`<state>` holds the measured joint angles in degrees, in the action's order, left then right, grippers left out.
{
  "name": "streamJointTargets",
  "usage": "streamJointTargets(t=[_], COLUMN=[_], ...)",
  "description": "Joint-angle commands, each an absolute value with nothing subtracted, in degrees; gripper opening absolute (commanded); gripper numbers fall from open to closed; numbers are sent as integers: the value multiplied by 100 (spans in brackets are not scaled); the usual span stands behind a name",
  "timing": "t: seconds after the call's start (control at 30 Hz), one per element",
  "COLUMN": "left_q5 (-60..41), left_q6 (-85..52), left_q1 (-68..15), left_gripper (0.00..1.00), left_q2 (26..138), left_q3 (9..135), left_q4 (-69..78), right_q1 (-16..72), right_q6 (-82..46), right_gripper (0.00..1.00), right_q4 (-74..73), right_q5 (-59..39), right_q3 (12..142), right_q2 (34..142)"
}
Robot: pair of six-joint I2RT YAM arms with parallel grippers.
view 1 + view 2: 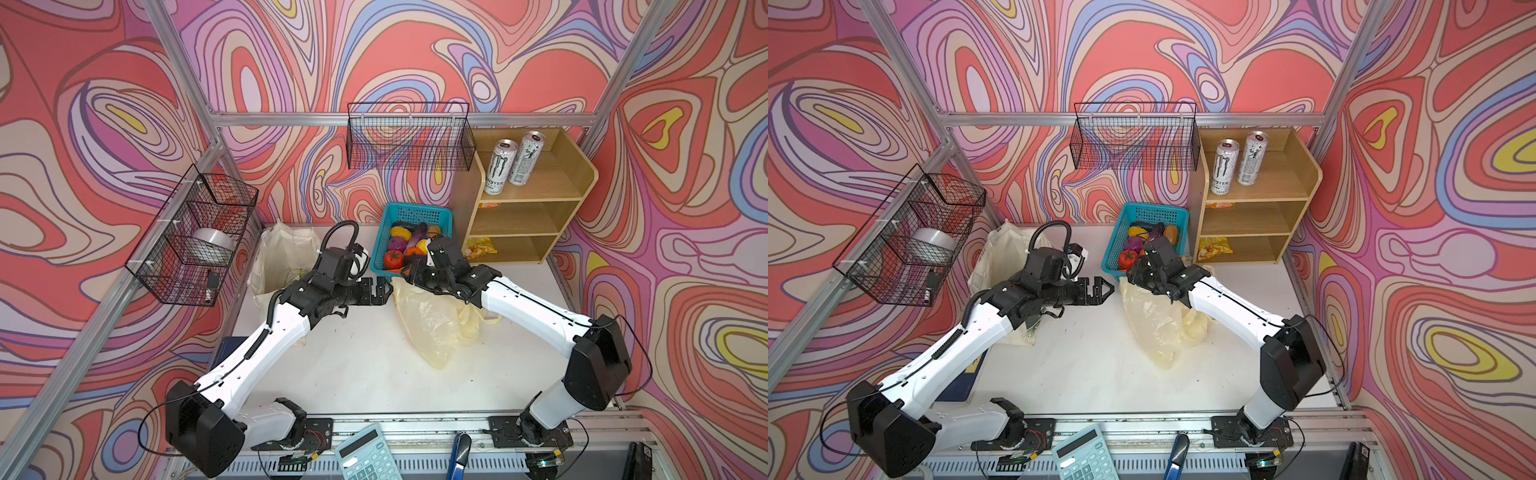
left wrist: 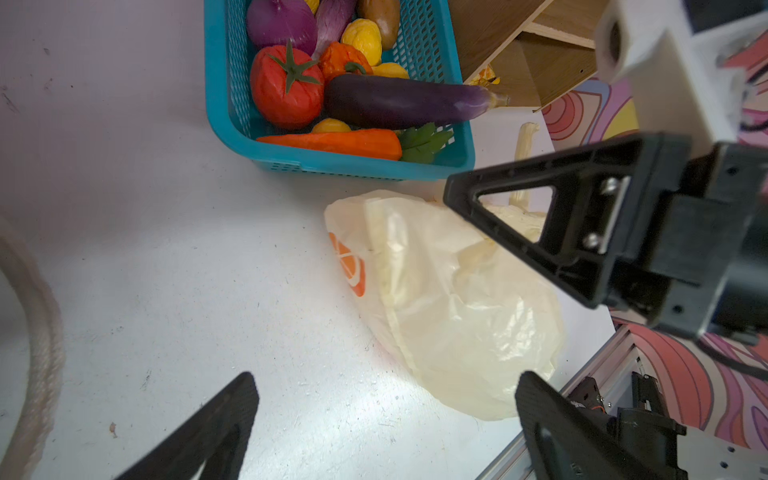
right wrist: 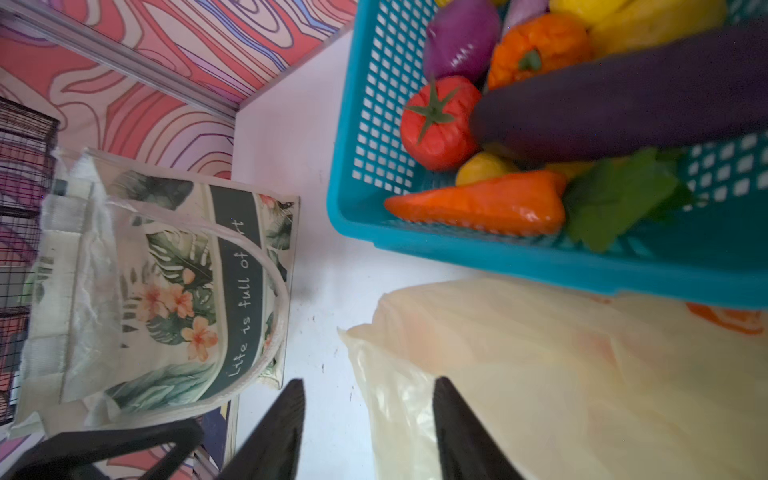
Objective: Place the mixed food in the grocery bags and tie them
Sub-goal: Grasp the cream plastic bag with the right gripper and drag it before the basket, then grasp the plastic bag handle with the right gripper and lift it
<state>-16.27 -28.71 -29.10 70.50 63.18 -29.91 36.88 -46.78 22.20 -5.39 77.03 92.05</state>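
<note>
Found left gripper (image 1: 384, 291) well above the table (image 1: 353, 365), with jaws spread fully wide and holding nothing, tips just beside the far-left corner of the plastic bag (image 1: 432, 320). Found right gripper (image 3: 370, 409) above that same end of the bag, close to the front wall of the basket (image 1: 388, 216), with jaws parted and nothing clamped between them. Noted plastic bag lying flat and crumpled on the table, just in front of the basket. Noted tote (image 1: 282, 257) standing at the back left, partly behind the left arm, well apart from the plastic bag. Recorded in the basket: tomato (image 2: 286, 87), eggplant (image 2: 399, 102) lying crosswise with its stem end over the side rim, carrot (image 2: 332, 143) along the front wall, further purple, yellow, orange and brown pieces behind. Spotted snack packet (image 1: 478, 247) on the bottom level of the shelf (image 1: 536, 216).
</note>
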Motion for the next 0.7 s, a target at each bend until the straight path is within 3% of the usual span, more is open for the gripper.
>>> streamJointTargets(t=[0.0,0.17,0.5,0.67], left_q5=[-1770,-1779,-1774,-1792], left_q6=[-3123,-3348,-3300,-3245], left_q1=[-2951,-3032,-3128,-3133], left_gripper=[100,100,100,100], left_q2=[6730,6575,6758,6843], left_q3=[6027,5672,5910,6088], left_q4=[-2816,-2587,-2582,-2648], right_q1=[3647,3090,246,-83], right_q6=[-4266,-4069,-3922,-3986], right_gripper=[64,66,73,72], right_q4=[2360,2807,3560,3268], right_q5=[-561,-453,-672,-1073], right_q3=[8215,7881,5383,4538], right_q2=[8911,8110,6291,6275])
